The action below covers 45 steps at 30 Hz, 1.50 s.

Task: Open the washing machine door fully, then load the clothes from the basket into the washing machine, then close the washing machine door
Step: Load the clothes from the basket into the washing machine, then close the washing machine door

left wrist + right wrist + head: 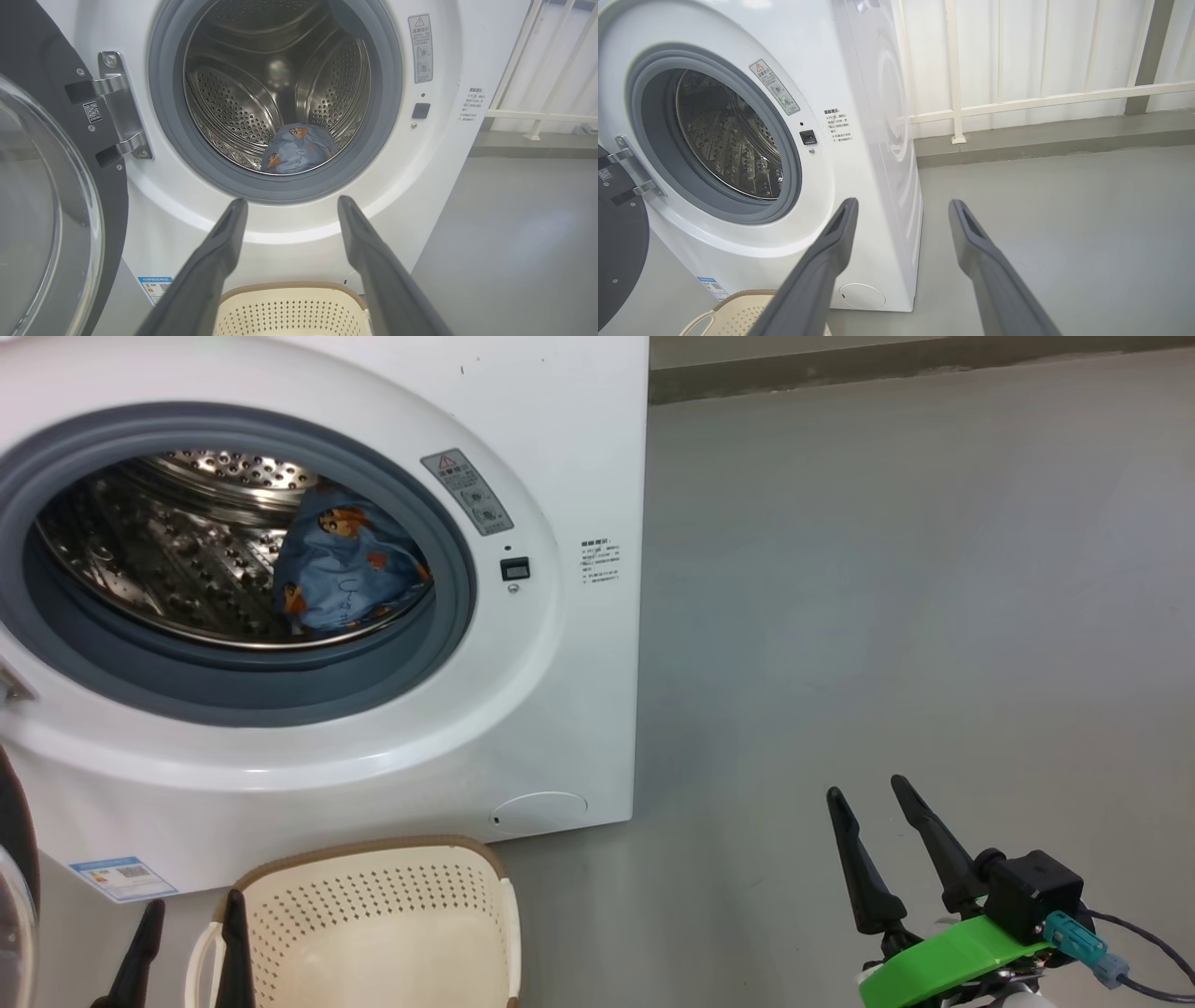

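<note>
Door (pixel 42 210) stands swung wide on its hinge at the left of the washer (pixel 579 476), and the drum (pixel 168 551) is in plain sight. Clothes (pixel 341 569), a blue bear-print bundle, lie inside the drum, low toward its right side. Basket (pixel 373 915) sits on the floor (pixel 887 569) just in front of the washer, below the opening. Left gripper (pixel 193 899) hovers by the basket's left handle, fingers spread, holding nothing. Right gripper (pixel 865 787) hangs well off to the right over bare floor, fingers spread too, gripping nothing.
</note>
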Available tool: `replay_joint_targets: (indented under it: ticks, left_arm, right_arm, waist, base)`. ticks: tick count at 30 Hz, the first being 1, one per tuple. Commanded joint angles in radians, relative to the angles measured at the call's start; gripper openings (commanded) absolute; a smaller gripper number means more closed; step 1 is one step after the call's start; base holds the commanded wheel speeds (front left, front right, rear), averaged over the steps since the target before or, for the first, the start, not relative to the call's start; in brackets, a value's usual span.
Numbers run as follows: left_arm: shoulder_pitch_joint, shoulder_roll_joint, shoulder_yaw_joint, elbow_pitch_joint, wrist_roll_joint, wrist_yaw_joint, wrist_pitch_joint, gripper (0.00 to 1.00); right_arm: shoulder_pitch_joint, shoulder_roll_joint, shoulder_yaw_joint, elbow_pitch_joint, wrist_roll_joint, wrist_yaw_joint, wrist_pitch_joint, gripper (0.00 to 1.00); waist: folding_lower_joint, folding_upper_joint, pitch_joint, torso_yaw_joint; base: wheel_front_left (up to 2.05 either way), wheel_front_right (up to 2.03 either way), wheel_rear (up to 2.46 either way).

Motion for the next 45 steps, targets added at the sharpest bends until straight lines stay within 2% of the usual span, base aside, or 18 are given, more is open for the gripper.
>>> replay_joint_targets:
  ticks: [1,14,33,45]
  left_arm:
    - [-0.023,0.006,0.028,-0.02,0.007,-0.002,-0.005,1.0]
    - [-0.025,0.005,0.04,-0.027,0.024,-0.002,-0.005,1.0]
    - [-0.043,0.009,0.037,-0.043,0.007,-0.002,-0.005,1.0]
    - [-0.047,0.006,0.032,-0.041,0.012,-0.002,-0.005,1.0]
  right_arm:
    - [0.004,0.002,0.022,-0.022,-0.009,0.003,-0.005,1.0]
    - [0.006,0.002,0.019,-0.024,-0.007,0.003,-0.005,1.0]
    - [0.012,0.002,0.007,-0.027,-0.003,0.003,-0.005,1.0]
    - [0.009,0.002,0.004,-0.026,-0.008,0.003,-0.005,1.0]
  waist:
    - [0.0,-0.0001,-0.002,0.0]
    - [0.0,-0.0001,0.003,0.0]
    - [0.0,-0.0001,0.003,0.01]
    - [0.0,-0.0001,0.001,0.017]
  base:
    - [0.0,0.0,0.0]
    - [-0.21,0.18,0.03]
    - [-1.6,1.6,0.0]
    - [-0.37,0.37,0.0]
